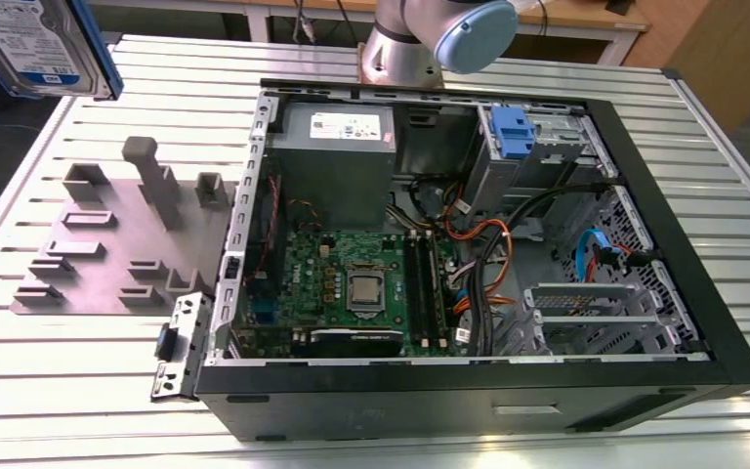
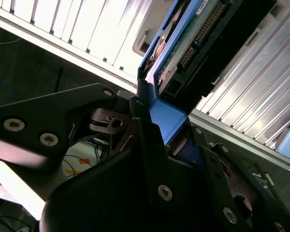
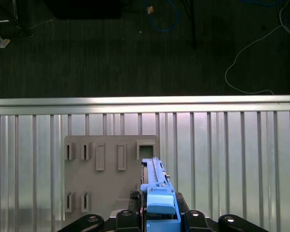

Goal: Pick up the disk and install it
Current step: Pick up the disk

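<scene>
The disk [image 1: 34, 44], silver-grey with a blue-and-white label and a blue bracket, hangs in the air at the exterior view's upper left, above the table's far corner. In the second wrist view my gripper [image 2: 157, 118] is shut on the disk [image 2: 195, 36], its black fingers [image 2: 147, 135] clamping the blue bracket edge. In the first wrist view the disk [image 3: 155, 191] appears edge-on between the gripper [image 3: 158, 217] fingers, held above the grey holder plate [image 3: 106, 169].
An open computer case [image 1: 727, 342] lies on the slatted metal table [image 1: 62, 391], with a power-supply box [image 1: 333, 132], a motherboard [image 1: 349, 283] and a drive bay with a blue clip [image 1: 512, 132]. A grey holder plate [image 1: 114, 244] with upright pegs sits beside the case, toward the exterior view's left.
</scene>
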Robot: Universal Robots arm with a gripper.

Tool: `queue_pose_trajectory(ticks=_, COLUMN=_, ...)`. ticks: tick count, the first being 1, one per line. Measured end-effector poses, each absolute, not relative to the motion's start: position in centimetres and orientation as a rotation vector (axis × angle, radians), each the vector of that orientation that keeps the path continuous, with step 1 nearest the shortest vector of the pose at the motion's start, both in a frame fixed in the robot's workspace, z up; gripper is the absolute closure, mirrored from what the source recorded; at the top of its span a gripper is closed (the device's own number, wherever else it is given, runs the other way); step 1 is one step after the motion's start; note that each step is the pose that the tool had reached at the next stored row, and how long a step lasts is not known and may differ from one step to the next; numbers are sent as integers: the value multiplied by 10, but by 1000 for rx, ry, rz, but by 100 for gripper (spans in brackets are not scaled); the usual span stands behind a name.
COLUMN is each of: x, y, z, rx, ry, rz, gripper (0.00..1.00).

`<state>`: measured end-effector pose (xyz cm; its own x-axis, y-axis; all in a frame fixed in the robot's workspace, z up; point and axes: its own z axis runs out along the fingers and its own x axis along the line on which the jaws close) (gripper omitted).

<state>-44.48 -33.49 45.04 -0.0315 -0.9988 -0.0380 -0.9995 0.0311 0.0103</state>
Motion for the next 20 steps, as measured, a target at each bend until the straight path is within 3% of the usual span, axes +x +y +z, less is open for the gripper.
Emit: queue_pose_trajectory(ticks=20, x=-442, y=-335, z=457, rx=-2172, ry=2241, rz=53, gripper=63)
